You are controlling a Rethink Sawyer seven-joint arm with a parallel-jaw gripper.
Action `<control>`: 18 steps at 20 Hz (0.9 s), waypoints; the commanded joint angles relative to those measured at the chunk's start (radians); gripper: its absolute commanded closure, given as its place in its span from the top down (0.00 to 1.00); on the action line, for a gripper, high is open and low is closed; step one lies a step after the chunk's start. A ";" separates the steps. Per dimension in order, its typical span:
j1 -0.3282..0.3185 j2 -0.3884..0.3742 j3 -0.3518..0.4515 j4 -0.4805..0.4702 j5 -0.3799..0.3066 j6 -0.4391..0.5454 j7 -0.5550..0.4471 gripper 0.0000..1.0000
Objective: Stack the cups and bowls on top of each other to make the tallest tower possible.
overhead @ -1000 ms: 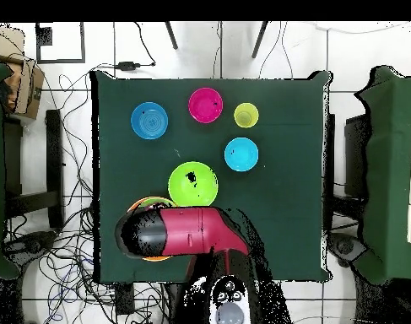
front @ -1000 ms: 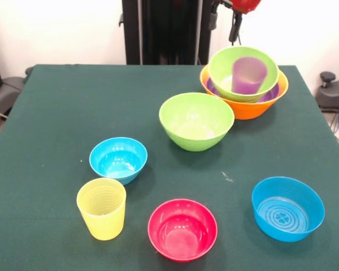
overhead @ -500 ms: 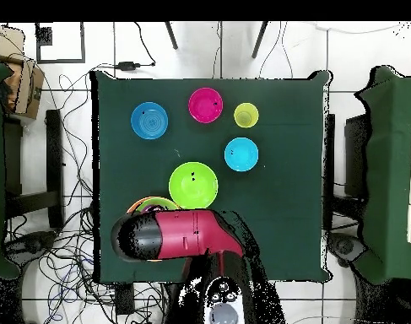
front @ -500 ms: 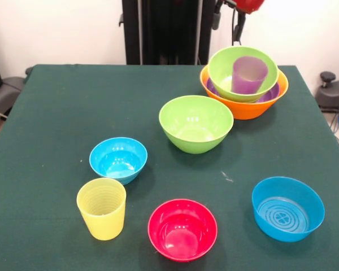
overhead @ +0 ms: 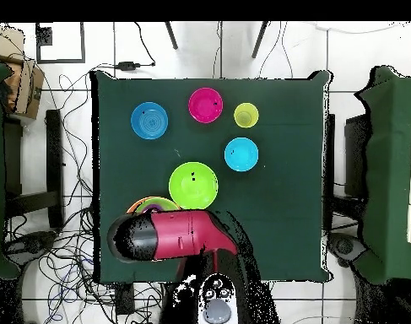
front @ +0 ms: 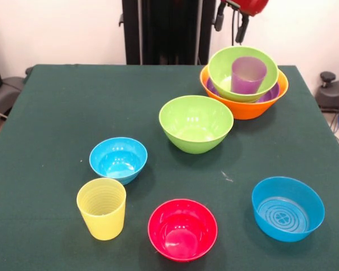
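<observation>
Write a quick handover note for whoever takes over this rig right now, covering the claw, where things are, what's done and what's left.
Claw: raised behind the tower, holding nothing; open.
Tower: far right of the front view. Orange bowl at the base, purple bowl in it, green bowl on that, purple cup upright inside.
Loose on the table: large green bowl, small blue bowl, yellow cup, red bowl, larger blue bowl.
Done: four pieces stacked.
Left: the five loose pieces.
</observation>
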 commanded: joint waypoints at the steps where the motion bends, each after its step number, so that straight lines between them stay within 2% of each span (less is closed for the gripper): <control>1: 0.018 0.098 0.071 -0.043 -0.078 -0.056 -0.054 1.00; 8: 0.018 0.165 0.061 -0.096 -0.098 -0.082 -0.049 1.00; 18: 0.029 0.219 0.048 -0.139 -0.121 -0.110 -0.026 1.00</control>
